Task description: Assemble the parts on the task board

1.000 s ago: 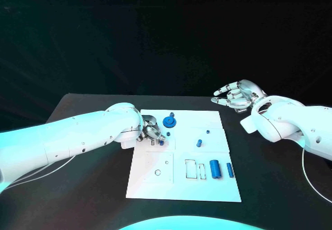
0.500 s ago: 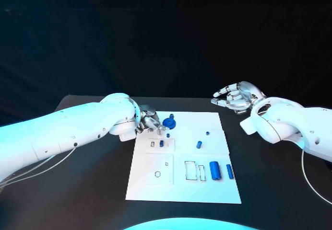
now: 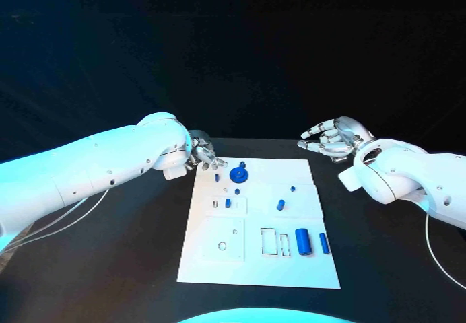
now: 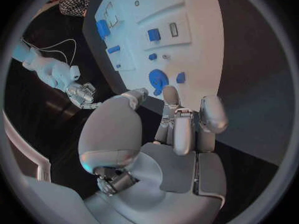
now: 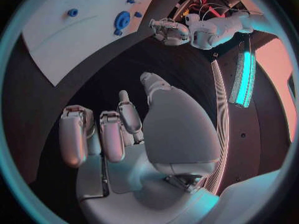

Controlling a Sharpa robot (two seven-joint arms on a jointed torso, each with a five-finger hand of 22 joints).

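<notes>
The white task board (image 3: 219,269) lies in the middle of the black table. Near its far end sits a round blue part (image 3: 241,173) (image 4: 158,78) (image 5: 122,20), with a small blue piece (image 3: 215,178) (image 4: 181,77) beside it. Another blue piece (image 3: 227,202) stands in a slot further in. A blue cylinder (image 3: 302,241) and a thin blue bar (image 3: 323,243) lie near the right edge. My left hand (image 3: 204,153) (image 4: 181,129) hovers at the board's far left corner, fingers apart, holding nothing. My right hand (image 3: 335,138) (image 5: 124,129) hangs beyond the far right corner, fingers loosely bent and holding nothing.
Two more small blue pieces (image 3: 281,203) (image 3: 292,188) lie on the board's right half. Outlined slots (image 3: 267,240) sit beside the cylinder. Bare black table (image 3: 388,269) runs along both sides of the board. A cable (image 3: 58,225) trails under my left arm.
My left hand has drawn back from over the board's left half to its far left corner, uncovering the small blue pieces there. The right hand has hardly moved.
</notes>
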